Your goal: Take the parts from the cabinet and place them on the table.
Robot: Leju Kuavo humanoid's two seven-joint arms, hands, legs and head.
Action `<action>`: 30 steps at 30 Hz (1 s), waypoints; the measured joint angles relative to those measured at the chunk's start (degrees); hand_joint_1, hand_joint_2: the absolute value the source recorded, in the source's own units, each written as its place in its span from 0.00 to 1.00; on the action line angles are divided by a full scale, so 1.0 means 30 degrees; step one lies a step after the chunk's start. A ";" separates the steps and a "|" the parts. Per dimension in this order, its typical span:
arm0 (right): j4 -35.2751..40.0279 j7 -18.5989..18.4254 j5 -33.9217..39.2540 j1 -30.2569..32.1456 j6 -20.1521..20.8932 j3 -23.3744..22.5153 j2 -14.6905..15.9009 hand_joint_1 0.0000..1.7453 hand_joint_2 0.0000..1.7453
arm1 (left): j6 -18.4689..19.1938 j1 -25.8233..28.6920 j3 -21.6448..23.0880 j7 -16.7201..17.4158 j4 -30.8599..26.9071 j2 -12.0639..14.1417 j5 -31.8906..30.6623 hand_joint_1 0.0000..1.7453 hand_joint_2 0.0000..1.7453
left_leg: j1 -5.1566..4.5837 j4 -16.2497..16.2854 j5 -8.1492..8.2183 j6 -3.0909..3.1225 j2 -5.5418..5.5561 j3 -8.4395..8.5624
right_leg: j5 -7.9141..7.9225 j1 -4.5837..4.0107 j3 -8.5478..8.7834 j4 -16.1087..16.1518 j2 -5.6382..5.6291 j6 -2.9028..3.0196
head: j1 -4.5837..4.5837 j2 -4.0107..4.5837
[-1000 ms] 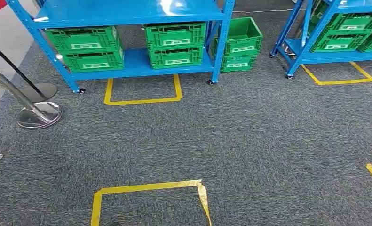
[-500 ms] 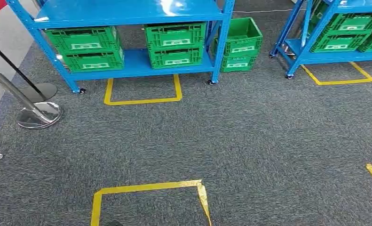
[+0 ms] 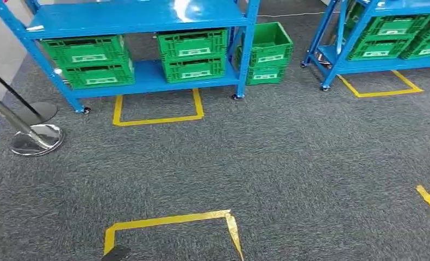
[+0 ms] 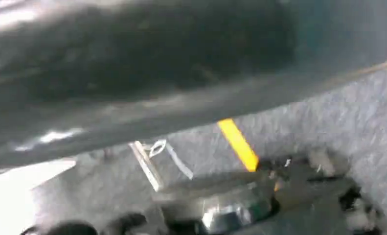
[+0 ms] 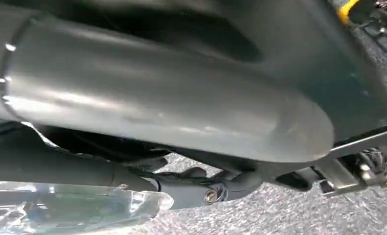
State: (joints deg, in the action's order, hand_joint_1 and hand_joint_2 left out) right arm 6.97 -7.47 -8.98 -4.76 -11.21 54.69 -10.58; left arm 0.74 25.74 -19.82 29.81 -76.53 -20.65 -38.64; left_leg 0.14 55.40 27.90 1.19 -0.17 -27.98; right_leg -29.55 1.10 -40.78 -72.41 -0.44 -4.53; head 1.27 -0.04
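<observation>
A blue shelf cabinet (image 3: 147, 79) stands ahead on the grey carpet in the head view. Its lower shelf carries stacked green crates at the left (image 3: 87, 61) and in the middle (image 3: 193, 54); what lies inside them is hidden. In the right wrist view, smooth dark robot arm parts lie beside a glossy, rounded, see-through-looking part (image 5: 69, 208). The left wrist view is badly blurred, with carpet and a strip of yellow tape (image 4: 238, 144).
Two more green crates (image 3: 267, 51) are stacked on the floor right of the cabinet. A second blue rack (image 3: 332, 57) with crates stands at the far right. Chrome stanchion bases (image 3: 36, 138) sit at the left. Yellow tape squares mark the carpet before the cabinet (image 3: 158, 118) and near me (image 3: 169, 220).
The whole head picture has shifted a little to the left and down, so the camera has moved. Nothing in the scene itself has moved.
</observation>
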 joint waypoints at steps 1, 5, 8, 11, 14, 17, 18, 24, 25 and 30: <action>-0.0007 -0.0029 0.0007 -0.0015 0.0029 0.0022 -0.0043 0.00 0.00 | -0.0065 0.0160 0.0320 -0.0007 -0.0357 -0.0007 -0.0015 0.00 0.00 | 0.0015 0.0001 0.0132 -0.0058 -0.0053 0.0205 | 0.0904 0.0036 0.0822 0.1555 0.0046 0.0007 | -0.0015 0.0000; -0.0029 -0.0051 -0.0044 -0.0068 0.0072 0.0116 -0.0181 0.00 0.00 | -0.0108 0.0529 0.1280 -0.0044 -0.1272 -0.0087 -0.0116 0.00 0.00 | 0.0018 -0.0020 0.0540 -0.0574 -0.0110 0.0448 | 0.1073 -0.0147 0.2412 0.4614 0.0193 0.0467 | 0.0044 -0.0001; -0.0029 -0.0087 -0.0095 -0.0085 0.0095 0.0124 -0.0218 0.00 0.00 | -0.0167 0.0744 0.1580 -0.0044 -0.1682 -0.0066 -0.0182 0.00 0.00 | 0.0068 0.0353 0.0442 -0.0891 -0.0132 0.0619 | 0.1221 -0.0080 0.2612 0.4651 -0.0036 0.0877 | -0.0117 -0.0007; -0.0029 -0.0116 -0.0182 -0.0095 0.0102 0.0153 -0.0255 0.00 0.00 | -0.0167 0.0839 0.1776 -0.0051 -0.1973 -0.0066 -0.0277 0.00 0.00 | 0.0094 0.3842 0.0754 -0.1176 -0.0071 -0.1655 | 0.0941 -0.0082 0.3157 0.4911 -0.0020 0.1221 | -0.0284 0.0000; -0.0029 -0.0138 -0.0204 -0.0096 0.0146 0.0167 -0.0262 0.00 0.00 | -0.0167 0.1117 0.1878 -0.0051 -0.2119 -0.0044 -0.0306 0.00 0.00 | 0.0091 0.5963 0.2374 -0.1186 -0.0057 -0.3840 | 0.0498 -0.0094 0.3714 0.4999 -0.0242 0.1269 | -0.0379 0.0000; -0.0029 -0.0138 -0.0219 -0.0118 0.0167 0.0167 -0.0269 0.00 0.00 | -0.0160 0.1189 0.1893 -0.0051 -0.2205 -0.0037 -0.0313 0.00 0.00 | 0.0092 0.3370 0.0524 -0.1043 -0.0037 -0.3652 | -0.0168 -0.0071 0.4740 0.4912 -0.0457 0.1154 | -0.0460 0.0000; -0.0029 -0.0139 -0.0219 -0.0111 0.0160 0.0175 -0.0291 0.00 0.00 | -0.0160 0.1233 0.1900 -0.0051 -0.2257 -0.0037 -0.0320 0.00 0.00 | 0.0086 0.2093 -0.1116 -0.1002 0.0006 -0.3353 | -0.0442 -0.0064 0.5032 0.4977 -0.0462 0.0991 | -0.0437 0.0000; -0.0029 -0.0138 0.0022 -0.0164 -0.0262 0.0175 -0.0306 0.00 0.00 | -0.0211 0.1318 0.2046 -0.0037 -0.2468 -0.0051 -0.0328 0.00 0.00 | 0.0132 0.1153 -0.1985 -0.0648 0.0073 -0.3224 | -0.1795 -0.0171 0.5717 0.4825 -0.0338 0.0559 | -0.0634 -0.0007; -0.0029 -0.0138 0.0029 -0.0164 -0.0306 0.0175 -0.0306 0.00 0.00 | -0.0211 0.1315 0.2053 -0.0037 -0.2490 -0.0051 -0.0328 0.00 0.00 | 0.0123 0.1155 -0.1876 -0.0486 0.0056 -0.3116 | -0.2235 -0.0195 0.5369 0.4090 -0.0153 0.0486 | -0.0511 -0.0007; -0.0029 -0.0138 0.0058 -0.0161 -0.0313 0.0175 -0.0306 0.00 0.00 | -0.0218 0.1320 0.2053 -0.0044 -0.2519 -0.0051 -0.0328 0.00 0.00 | -0.0030 0.1166 -0.1296 -0.0165 0.0052 -0.2601 | -0.3296 -0.0212 0.1627 -0.0845 -0.0010 0.0480 | -0.0423 -0.0007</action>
State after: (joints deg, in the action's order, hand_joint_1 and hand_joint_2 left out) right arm 6.88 -7.89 -8.81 -5.24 -12.15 55.21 -11.50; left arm 0.09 29.70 -13.66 29.68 -84.08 -20.81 -39.63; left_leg 0.05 58.90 24.01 0.70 -0.01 -35.78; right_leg -39.43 0.47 -35.90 -74.94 -0.47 -3.09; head 0.00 -0.07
